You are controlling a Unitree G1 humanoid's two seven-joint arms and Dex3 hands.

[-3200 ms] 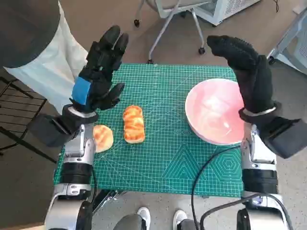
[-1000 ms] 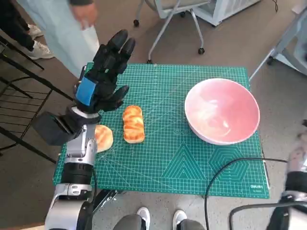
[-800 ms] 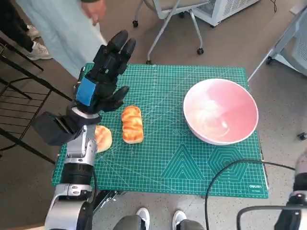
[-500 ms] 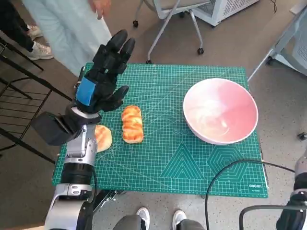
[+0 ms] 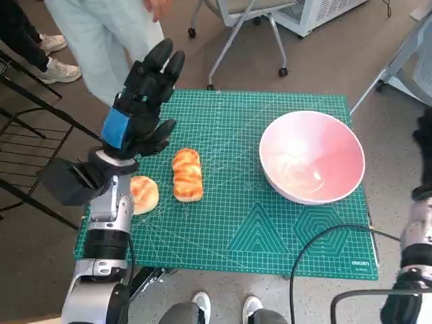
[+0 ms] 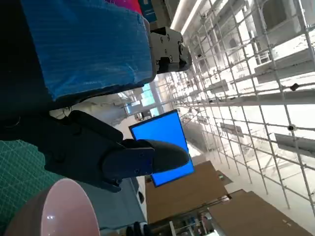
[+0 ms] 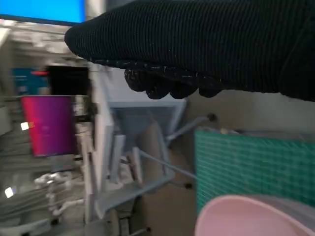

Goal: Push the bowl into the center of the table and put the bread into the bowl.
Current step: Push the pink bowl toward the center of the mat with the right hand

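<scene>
Raised above the mat's far-left part, the left hand (image 5: 140, 102) holds nothing, its black fingers (image 5: 159, 64) spread and pointing away from the robot, blue tape across its back. At the head view's right edge only a dark sliver of the right hand (image 5: 425, 152) shows, off the table beside the bowl; in the right wrist view the glove (image 7: 206, 44) is a dark band with curled fingertips beneath it, and whether that hand is spread or closed cannot be told, though nothing appears to be in it. On the right half of the green cutting mat (image 5: 229, 223) sits the pink bowl (image 5: 312, 156), empty, its rim close to the mat's right edge and well right of centre. An oblong bread (image 5: 187, 175) lies left of centre with bare mat between it and the bowl, and a round bun (image 5: 143, 194) sits at the left edge, just beside the left forearm (image 5: 108, 216). Small print at the mat's near-right corner (image 5: 356, 259) is too small to read. A black cable (image 5: 317, 243) arcs over the near-right mat. A person (image 5: 108, 34) in pale trousers stands beyond the far-left corner, and a wheeled chair (image 5: 243, 27) stands on the floor past the far edge.
</scene>
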